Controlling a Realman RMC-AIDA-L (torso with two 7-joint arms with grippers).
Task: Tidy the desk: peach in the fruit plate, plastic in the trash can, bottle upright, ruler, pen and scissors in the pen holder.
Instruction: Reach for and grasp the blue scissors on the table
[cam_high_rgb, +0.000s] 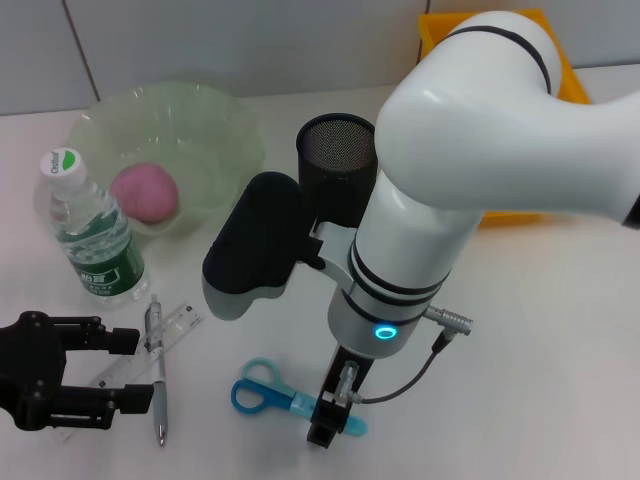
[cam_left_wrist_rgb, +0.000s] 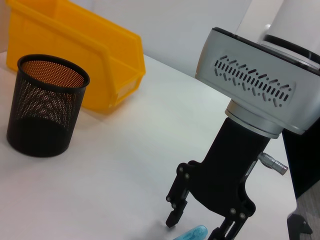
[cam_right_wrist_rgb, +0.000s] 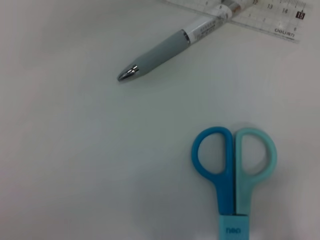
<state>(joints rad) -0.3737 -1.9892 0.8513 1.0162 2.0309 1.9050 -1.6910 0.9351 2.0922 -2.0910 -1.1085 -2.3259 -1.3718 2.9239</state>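
The left gripper (cam_high_rgb: 125, 372) is seen spread open around the clear ruler (cam_high_rgb: 150, 345) and pen (cam_high_rgb: 156, 372) near the table's (cam_high_rgb: 530, 340) front left edge. "neo" is read on the blue scissors' (cam_right_wrist_rgb: 234, 172) sheath; the right gripper (cam_left_wrist_rgb: 202, 225) is held parted over their blade end.

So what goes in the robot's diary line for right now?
right hand open over scissors | left hand open by ruler, pen | peach in plate | bottle upright

"neo" on scissors (cam_right_wrist_rgb: 233, 175) sheath, "13, 14, 15" on ruler (cam_right_wrist_rgb: 280, 17) (brand unreadable)
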